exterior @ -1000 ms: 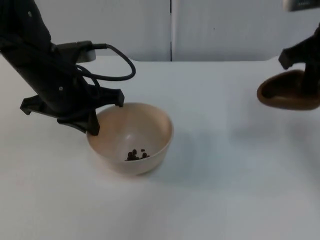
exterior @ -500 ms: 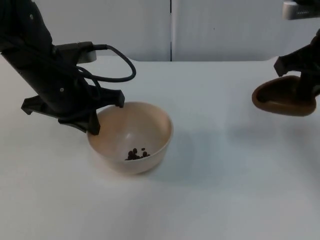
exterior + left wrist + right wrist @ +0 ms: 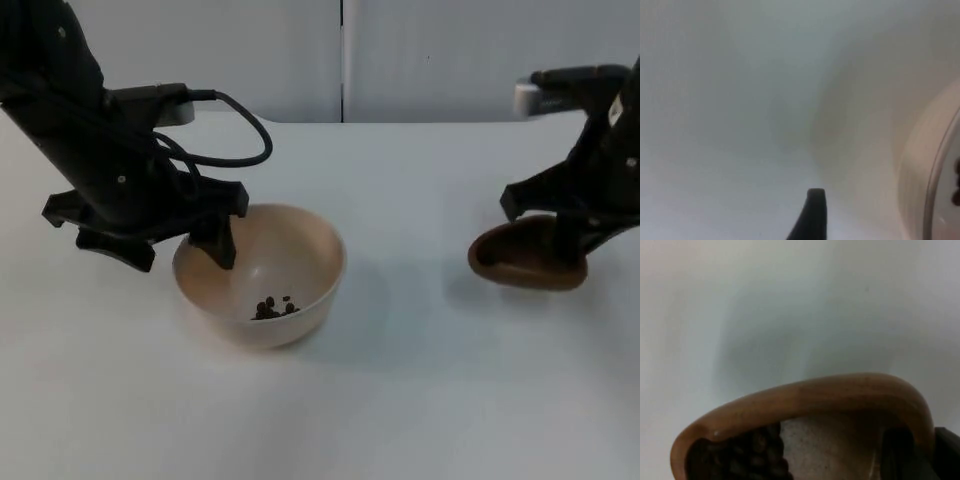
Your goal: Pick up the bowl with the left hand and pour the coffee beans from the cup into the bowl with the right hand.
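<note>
1. your bowl sits on the white table, nearest you, with a few coffee beans in its bottom.
2. your left gripper straddles the bowl's left rim, jaws apart, one finger inside.
3. well right of the bowl, your right gripper is clamped on the brown cup, beans inside.

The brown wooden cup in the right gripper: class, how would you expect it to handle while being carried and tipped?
The cup looks like rigid wood, so it should not flex in the right gripper. Its rounded, smooth wall could slip or roll if released. The coffee beans inside are loose, so they would probably shift toward the tilted rim.
</note>
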Robot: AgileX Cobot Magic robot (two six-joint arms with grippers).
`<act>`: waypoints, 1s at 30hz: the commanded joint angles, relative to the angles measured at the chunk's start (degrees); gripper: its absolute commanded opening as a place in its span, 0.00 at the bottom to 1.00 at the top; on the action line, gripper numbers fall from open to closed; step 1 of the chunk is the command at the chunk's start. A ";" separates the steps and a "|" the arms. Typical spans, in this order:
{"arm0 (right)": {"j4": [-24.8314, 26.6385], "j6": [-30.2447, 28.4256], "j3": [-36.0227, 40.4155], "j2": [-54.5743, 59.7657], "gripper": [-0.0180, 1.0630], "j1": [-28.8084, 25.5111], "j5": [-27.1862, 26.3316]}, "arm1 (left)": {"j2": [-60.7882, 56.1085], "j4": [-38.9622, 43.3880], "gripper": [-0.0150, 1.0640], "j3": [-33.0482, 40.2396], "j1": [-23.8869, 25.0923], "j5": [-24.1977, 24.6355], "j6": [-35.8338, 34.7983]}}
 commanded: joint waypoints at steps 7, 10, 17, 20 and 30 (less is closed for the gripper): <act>-3.16 5.55 -0.03 4.49 0.02 0.28 -2.00 | -6.88 -0.21 0.73 0.28 0.10 0.17 0.16; -3.30 6.43 -0.03 6.33 0.02 0.28 -2.29 | -11.51 -0.21 0.73 0.28 0.10 0.17 0.16; -3.30 6.55 -0.03 7.60 0.02 0.28 -2.78 | -21.69 -0.21 0.73 0.28 0.10 0.17 0.16; -3.30 6.55 -0.03 7.60 0.02 0.28 -2.78 | -24.91 -0.21 0.73 0.28 0.10 0.17 0.16; -2.76 9.37 -0.13 7.59 0.33 0.28 -2.67 | -35.17 -0.21 0.73 0.28 0.10 3.08 0.16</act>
